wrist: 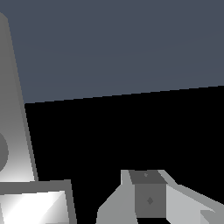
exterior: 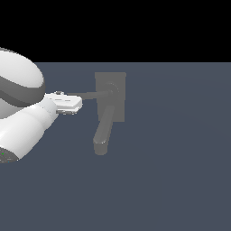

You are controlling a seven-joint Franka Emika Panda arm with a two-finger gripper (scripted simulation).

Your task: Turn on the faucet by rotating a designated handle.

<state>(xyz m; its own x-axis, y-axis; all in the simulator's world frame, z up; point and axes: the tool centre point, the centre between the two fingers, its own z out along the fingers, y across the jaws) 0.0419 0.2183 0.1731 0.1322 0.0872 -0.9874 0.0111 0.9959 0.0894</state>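
A: Where is the faucet [exterior: 110, 96] sitting?
B: On the floor [exterior: 171, 171], mid-scene — spout [exterior: 103, 131] pointing toward the camera.
A: And the handle [exterior: 92, 94]?
B: Lying level, reaching toward the exterior view's left — its tip meeting the gripper [exterior: 72, 104].
A: Jaws?
B: Can't tell.

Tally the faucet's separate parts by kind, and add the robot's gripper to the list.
Base plate: 1
Spout: 1
Handle: 1
Gripper: 1
Total: 4
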